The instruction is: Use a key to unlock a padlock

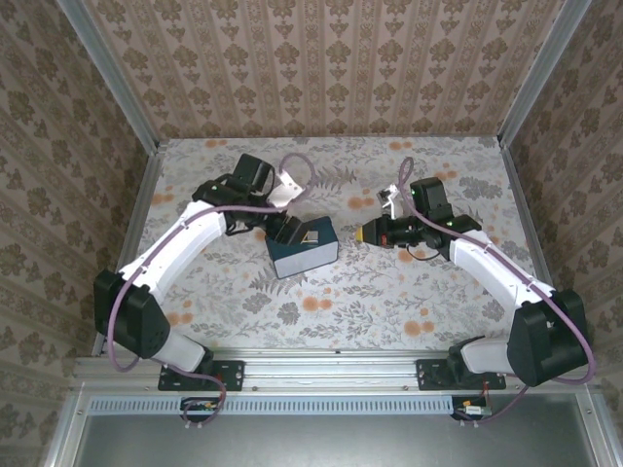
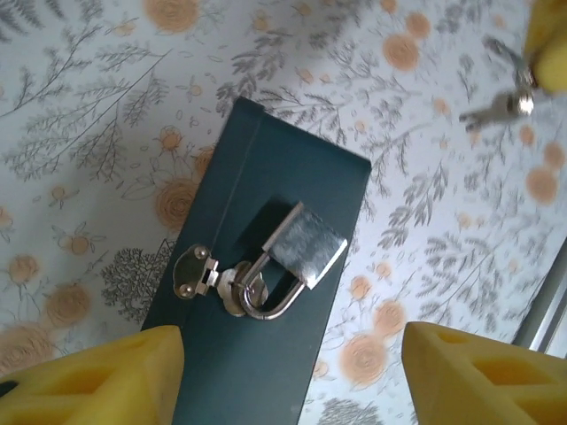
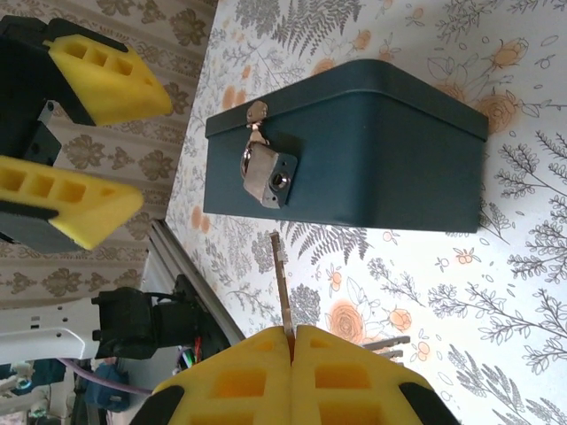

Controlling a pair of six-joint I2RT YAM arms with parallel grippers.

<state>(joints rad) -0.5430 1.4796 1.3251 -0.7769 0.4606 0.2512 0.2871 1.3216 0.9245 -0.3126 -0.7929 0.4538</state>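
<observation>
1. Small silver metal padlock (image 2: pixel 304 251), left wrist: hangs on dark-blue tin box (image 2: pixel 275 159) hasp, looks locked. Left gripper (image 2: pixel 288 354) spread wide, empty.
2. Right wrist: right gripper (image 3: pixel 292 341) pinches thin silver metal key (image 3: pixel 281 283), aimed at keyhole, not touching.
3. Top: box mid-table between arms. Insertion and turn remain.

Soft, even light filled the top view, bright and free of hard shadows; only faint grey smudges lay on the surface (image 1: pixel 389 292) beneath the arms. The metal rails leaned outward at the corners, a mild lens bend. In the left wrist view the colours ran cool and bluish. The padlock (image 2: pixel 304 251) caught a pale sheen on its face. The key (image 2: pixel 500 104) at the upper right was smeared by blur, and the fingers (image 2: pixel 97 376) of the left pincer (image 2: pixel 292 381) looked soft-edged. The right wrist view was crisp on the box (image 3: pixel 372 150) and darker at its lower left.
</observation>
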